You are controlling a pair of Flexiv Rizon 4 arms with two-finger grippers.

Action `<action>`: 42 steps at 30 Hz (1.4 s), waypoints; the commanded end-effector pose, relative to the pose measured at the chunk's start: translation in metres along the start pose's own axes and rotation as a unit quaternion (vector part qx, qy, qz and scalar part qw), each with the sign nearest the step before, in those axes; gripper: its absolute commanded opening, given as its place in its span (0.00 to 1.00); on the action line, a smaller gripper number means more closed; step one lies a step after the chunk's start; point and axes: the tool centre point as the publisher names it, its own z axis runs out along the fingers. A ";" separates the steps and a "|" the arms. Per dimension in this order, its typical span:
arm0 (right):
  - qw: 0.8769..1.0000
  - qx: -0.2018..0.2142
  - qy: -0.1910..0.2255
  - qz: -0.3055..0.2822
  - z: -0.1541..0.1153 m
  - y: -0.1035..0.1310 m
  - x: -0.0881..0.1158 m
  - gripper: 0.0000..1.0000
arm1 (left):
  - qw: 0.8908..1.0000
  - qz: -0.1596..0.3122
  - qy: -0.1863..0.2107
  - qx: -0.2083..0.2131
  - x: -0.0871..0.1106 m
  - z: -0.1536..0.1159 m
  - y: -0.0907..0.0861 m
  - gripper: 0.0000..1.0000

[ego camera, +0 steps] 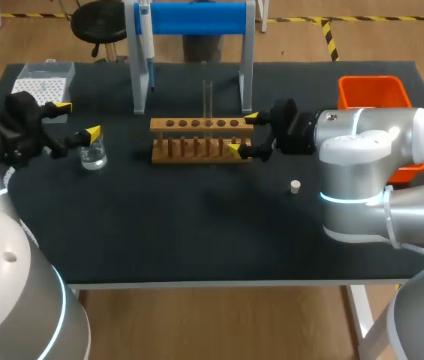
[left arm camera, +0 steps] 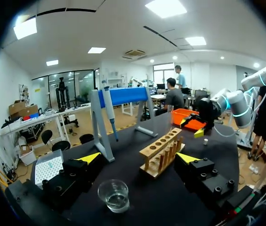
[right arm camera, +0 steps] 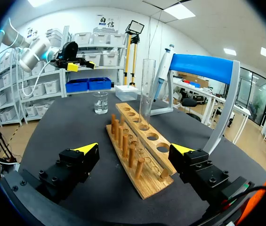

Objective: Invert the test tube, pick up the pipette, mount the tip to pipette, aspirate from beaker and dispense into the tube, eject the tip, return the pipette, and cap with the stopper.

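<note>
At the right end of the wooden rack (ego camera: 196, 124), the right gripper (ego camera: 243, 133) hangs with its 2 fingers spread wide, 1 yellow tip on each side of the rack's end, gripping nothing. The test tube (right arm camera: 147, 89) stands in the 3rd hole from that end, its long axis vertical. Its top end shows a round rim, so I judge that the mouth points up and the inversion is done. The left gripper (ego camera: 76, 120) is likewise spread and empty, just beside the beaker (ego camera: 93, 156) at the table's left. That makes the pipette (right arm camera: 163, 70) the step in hand. It hangs nose-down by the left upright of the blue stand (ego camera: 196, 16) behind the rack. To do this well, whichever arm goes should close squarely on the pipette's body and lift it clear of its holder before drawing it away. It should also keep wide of the upright tube, which a passing finger could tip.
</note>
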 end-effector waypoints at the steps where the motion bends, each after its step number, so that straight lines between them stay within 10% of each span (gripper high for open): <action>1: 1.000 0.000 -0.001 0.000 0.000 0.000 0.000 1.00 | 1.000 -0.011 -0.029 -0.006 -0.006 -0.003 0.007 1.00; 18: 1.000 0.000 -0.001 0.000 0.000 0.000 0.000 1.00 | 0.979 -0.028 -0.180 -0.093 -0.112 -0.070 0.049 1.00; 42: 1.000 0.000 -0.001 0.000 0.000 0.000 0.000 1.00 | 0.965 -0.059 -0.230 -0.113 -0.192 -0.040 0.055 1.00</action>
